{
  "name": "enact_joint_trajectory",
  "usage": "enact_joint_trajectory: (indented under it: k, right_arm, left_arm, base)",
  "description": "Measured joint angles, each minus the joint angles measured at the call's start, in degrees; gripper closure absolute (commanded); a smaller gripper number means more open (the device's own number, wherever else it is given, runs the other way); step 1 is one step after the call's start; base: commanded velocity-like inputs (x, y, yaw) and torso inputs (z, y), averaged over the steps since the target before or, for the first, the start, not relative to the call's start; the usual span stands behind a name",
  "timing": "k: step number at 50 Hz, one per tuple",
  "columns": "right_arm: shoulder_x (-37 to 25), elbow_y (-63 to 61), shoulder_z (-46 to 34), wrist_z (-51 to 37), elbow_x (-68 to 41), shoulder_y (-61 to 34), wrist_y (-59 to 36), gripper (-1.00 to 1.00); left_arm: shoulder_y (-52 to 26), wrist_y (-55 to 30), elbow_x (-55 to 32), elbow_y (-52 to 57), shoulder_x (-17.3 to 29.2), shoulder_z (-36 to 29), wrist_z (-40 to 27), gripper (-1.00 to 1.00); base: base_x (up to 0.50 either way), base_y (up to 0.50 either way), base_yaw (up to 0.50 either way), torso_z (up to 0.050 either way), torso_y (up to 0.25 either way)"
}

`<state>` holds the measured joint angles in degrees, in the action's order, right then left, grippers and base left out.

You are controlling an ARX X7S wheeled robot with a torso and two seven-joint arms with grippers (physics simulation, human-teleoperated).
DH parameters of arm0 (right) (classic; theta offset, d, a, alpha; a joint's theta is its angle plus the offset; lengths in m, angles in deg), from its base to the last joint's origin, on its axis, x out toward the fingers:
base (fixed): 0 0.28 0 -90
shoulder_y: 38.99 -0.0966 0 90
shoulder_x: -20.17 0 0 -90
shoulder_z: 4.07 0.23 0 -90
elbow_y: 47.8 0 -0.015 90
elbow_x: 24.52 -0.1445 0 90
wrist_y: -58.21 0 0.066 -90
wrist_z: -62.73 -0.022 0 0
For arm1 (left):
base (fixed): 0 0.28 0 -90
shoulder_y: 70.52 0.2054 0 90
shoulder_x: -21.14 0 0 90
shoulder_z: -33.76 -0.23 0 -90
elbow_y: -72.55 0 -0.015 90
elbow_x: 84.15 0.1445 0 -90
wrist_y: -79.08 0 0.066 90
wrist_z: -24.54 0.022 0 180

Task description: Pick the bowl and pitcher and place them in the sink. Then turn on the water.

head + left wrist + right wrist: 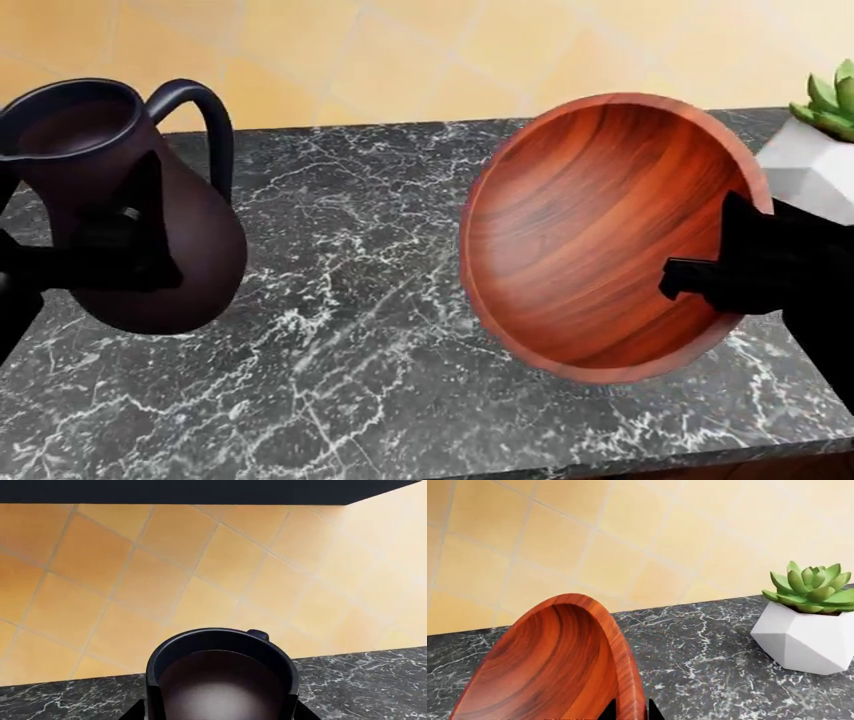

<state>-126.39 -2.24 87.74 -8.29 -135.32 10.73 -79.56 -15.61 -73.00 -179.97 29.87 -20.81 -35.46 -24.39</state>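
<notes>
The left gripper (pixel 127 245) is clamped on the pitcher (pixel 127 215), held upright above the counter's (pixel 360 330) left edge. The right gripper (pixel 727 275) pinches the bowl's (pixel 601 230) rim — the bowl tipped on edge above the right side, apparently clear of the stone — near a potted succulent (pixel 808 625) at the back right corner.

No readable text, label, brand, number or sign appears in any view.

The pitcher (pixel 223 680) is cut off by the left wrist view's edge. The succulent (pixel 830 100) and its white pot (pixel 807 170) run past the head view's edge, partly behind the bowl (pixel 601 230).
</notes>
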Motion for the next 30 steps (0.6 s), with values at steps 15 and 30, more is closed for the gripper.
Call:
enact_joint_trajectory:
  k: [15,30]
  right_arm:
    - [0.0,0.0,-0.1,0.3,0.3,0.2,0.1,1.00]
    - [-0.2,-0.1,0.1,0.6,0.4,0.6,0.4,1.00]
  left_arm:
    - [0.3,0.2,0.4,0.0,0.0,-0.3,0.2,1.00]
    - [0.5,0.5,0.6,0.0,0.1,-0.5,0.3,1.00]
  base:
    - [0.00,0.00,0.50,0.001,0.002]
    - [0.00,0.00,0.50,0.001,0.002]
